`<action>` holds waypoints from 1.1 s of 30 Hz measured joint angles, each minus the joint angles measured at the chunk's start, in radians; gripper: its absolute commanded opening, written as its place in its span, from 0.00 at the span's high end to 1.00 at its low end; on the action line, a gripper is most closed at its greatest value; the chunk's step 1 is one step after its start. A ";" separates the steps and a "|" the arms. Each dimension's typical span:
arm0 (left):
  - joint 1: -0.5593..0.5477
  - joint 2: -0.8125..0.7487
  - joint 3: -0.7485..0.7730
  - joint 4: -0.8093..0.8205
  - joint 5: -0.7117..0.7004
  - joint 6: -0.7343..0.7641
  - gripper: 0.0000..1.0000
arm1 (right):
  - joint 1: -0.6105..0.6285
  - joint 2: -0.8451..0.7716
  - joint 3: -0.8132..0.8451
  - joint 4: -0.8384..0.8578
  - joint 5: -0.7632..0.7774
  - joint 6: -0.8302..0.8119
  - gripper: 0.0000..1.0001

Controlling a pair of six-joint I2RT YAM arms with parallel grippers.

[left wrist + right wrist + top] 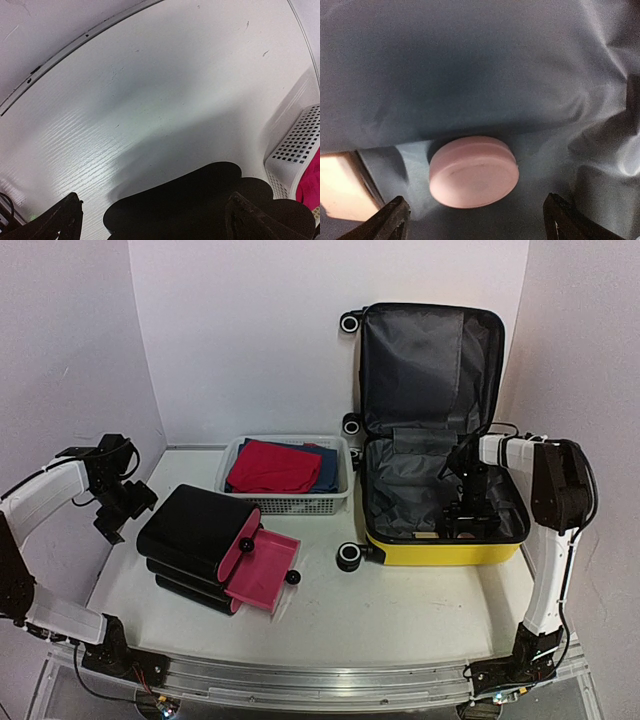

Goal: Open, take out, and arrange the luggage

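The luggage [440,548] is a yellow hard-shell suitcase lying open at the right of the table, its lid [430,360] standing up against the back wall and showing dark grey lining. My right gripper [470,520] reaches down into the lower half. In the right wrist view a round pink disc [474,172] lies on the grey lining [470,65], and my right gripper [475,200] stands open with a finger on each side of it, not touching. My left gripper [125,508] hangs open over the table's left side with nothing in it. In its own view the left gripper [154,197] is above the black case.
A black case [195,530] with pink ends and a pulled-out pink drawer [265,570] lies at centre left. Behind it a white mesh basket [290,502] holds red cloth [270,465] and blue cloth [325,465]. A pale block [342,185] lies left of the disc.
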 measured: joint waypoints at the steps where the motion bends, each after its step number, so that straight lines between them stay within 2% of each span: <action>1: 0.000 -0.004 0.000 0.000 -0.004 -0.003 0.01 | -0.002 0.005 0.000 0.003 0.005 -0.005 0.08; 5: 0.000 -0.010 0.000 0.000 -0.019 0.000 0.01 | -0.005 0.016 -0.009 0.050 0.022 -0.028 0.13; 12: 0.000 -0.024 0.000 0.000 -0.045 0.037 0.01 | -0.006 0.016 -0.032 0.115 0.021 -0.044 0.32; 18: 0.000 -0.039 0.009 0.000 -0.067 0.116 0.01 | -0.006 0.016 -0.079 0.158 0.013 -0.042 0.41; 22: 0.000 -0.039 0.049 0.002 -0.068 0.185 0.01 | -0.006 0.002 -0.092 0.171 0.005 -0.043 0.51; 25: 0.000 -0.047 0.065 0.011 -0.067 0.224 0.01 | -0.006 -0.034 -0.105 0.178 -0.006 -0.043 0.56; 33: 0.000 -0.135 0.065 0.011 -0.066 0.285 0.01 | -0.006 -0.253 -0.117 0.187 -0.040 -0.061 0.60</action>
